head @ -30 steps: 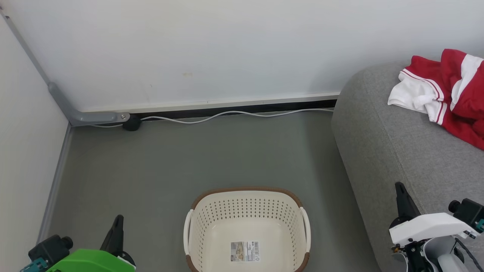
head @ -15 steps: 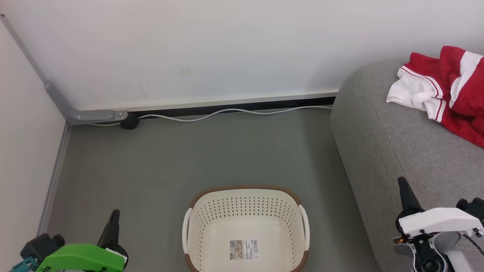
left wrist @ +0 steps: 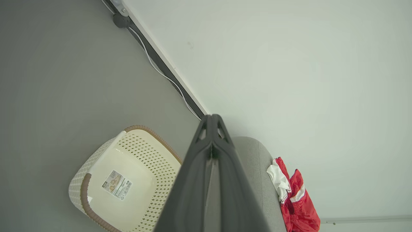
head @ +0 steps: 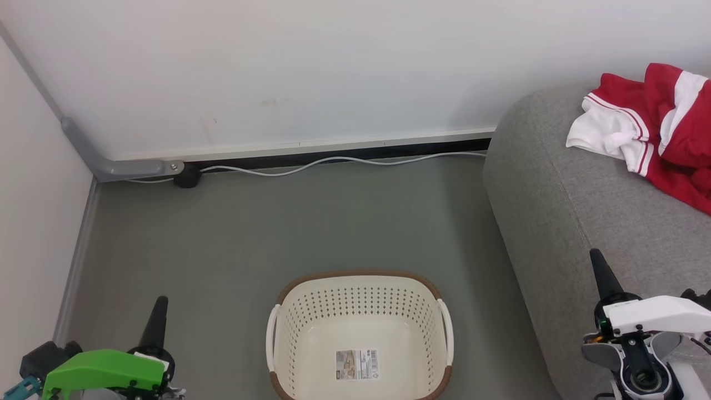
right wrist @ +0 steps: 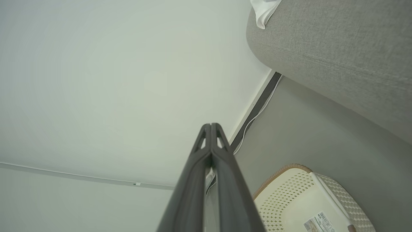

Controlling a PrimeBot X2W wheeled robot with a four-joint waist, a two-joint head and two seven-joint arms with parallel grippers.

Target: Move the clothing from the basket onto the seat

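Left gripper (head: 160, 301), right gripper (head: 596, 254) closed; clothing (head: 669, 130) on seat (head: 577, 216)

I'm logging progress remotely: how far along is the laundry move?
Done: the basket is bare apart from its sticker, and the red-and-white clothing lies on the grey seat. In hand: nothing; the left claw and right claw are both shut and empty. Left: seemingly nothing to move.

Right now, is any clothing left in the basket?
No, the basket holds only a label on its floor; the clothing lies on the sofa.
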